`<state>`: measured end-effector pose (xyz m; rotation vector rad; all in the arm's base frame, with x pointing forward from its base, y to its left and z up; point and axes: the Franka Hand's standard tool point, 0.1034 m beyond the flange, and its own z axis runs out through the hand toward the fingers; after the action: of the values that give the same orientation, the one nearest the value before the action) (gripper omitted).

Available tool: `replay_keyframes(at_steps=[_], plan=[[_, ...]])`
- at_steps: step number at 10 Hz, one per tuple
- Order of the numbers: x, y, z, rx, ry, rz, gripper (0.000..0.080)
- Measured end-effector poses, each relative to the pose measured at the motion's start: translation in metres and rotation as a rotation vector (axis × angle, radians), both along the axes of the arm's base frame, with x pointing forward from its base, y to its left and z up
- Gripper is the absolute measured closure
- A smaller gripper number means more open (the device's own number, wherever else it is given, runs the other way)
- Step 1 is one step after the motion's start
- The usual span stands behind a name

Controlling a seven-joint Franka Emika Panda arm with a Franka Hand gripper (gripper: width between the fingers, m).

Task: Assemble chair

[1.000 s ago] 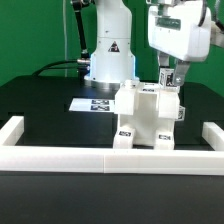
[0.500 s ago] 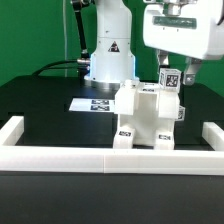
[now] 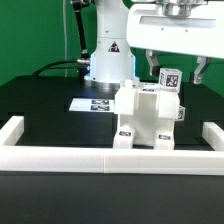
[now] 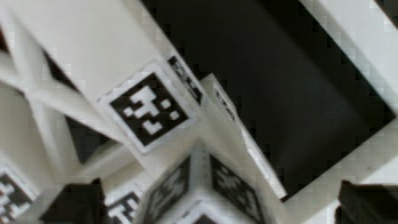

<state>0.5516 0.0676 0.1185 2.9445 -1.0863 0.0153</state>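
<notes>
The white chair (image 3: 148, 120) stands partly built in the middle of the black table, a blocky body with small tags on its faces. A tagged post (image 3: 171, 80) sticks up from its far right corner. My gripper (image 3: 175, 70) hangs just above that corner, open, with one finger on each side of the post and not touching it. In the wrist view the dark fingertips (image 4: 71, 205) sit far apart, my gripper (image 4: 217, 208) is empty, and the tagged white chair parts (image 4: 151, 105) fill the picture beneath it.
The marker board (image 3: 92, 103) lies flat behind the chair toward the exterior view's left. A low white border rail (image 3: 100, 160) runs along the front and up both sides. The arm's white base (image 3: 107, 55) stands at the back.
My gripper has let go of the tagged post, opened wide, shifted a little sideways and turned about its axis so its broad face shows. The chair has not moved.
</notes>
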Motion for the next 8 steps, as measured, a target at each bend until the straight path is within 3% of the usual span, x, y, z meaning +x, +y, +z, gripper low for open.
replay_keyframes(at_steps=[8], plan=[[0.0015, -0.0039, 0.0004, -0.009, -0.002, 0.592, 0.0151]])
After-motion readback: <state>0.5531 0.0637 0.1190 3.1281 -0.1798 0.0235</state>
